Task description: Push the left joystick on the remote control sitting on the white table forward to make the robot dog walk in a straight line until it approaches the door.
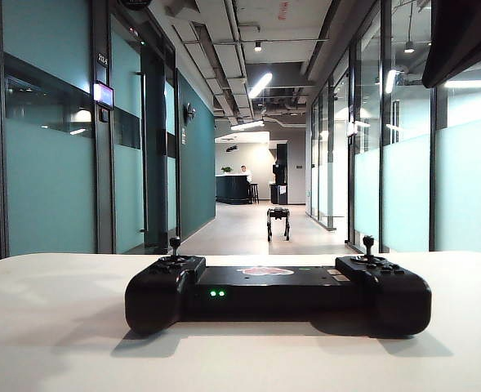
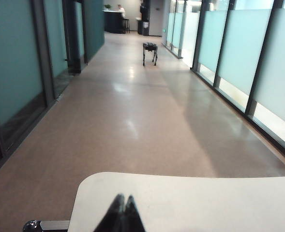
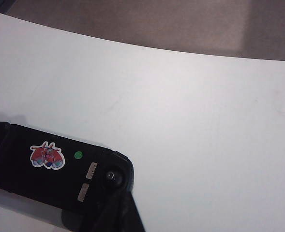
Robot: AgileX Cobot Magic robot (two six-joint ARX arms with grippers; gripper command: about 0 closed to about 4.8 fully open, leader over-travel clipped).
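The black remote control lies on the white table, its green lights facing the exterior view. Its left joystick stands upright and untouched, and so does the twin stick. The robot dog stands far down the corridor, also in the left wrist view. My left gripper is shut over the table's far corner, pointing down the corridor. My right gripper is shut, holding nothing, over the remote control's handle beside the twin stick.
Teal and frosted glass walls with dark door frames line the corridor. A dark counter and a seated person stand at its far end. A dark part of an arm hangs in the exterior view's upper right corner.
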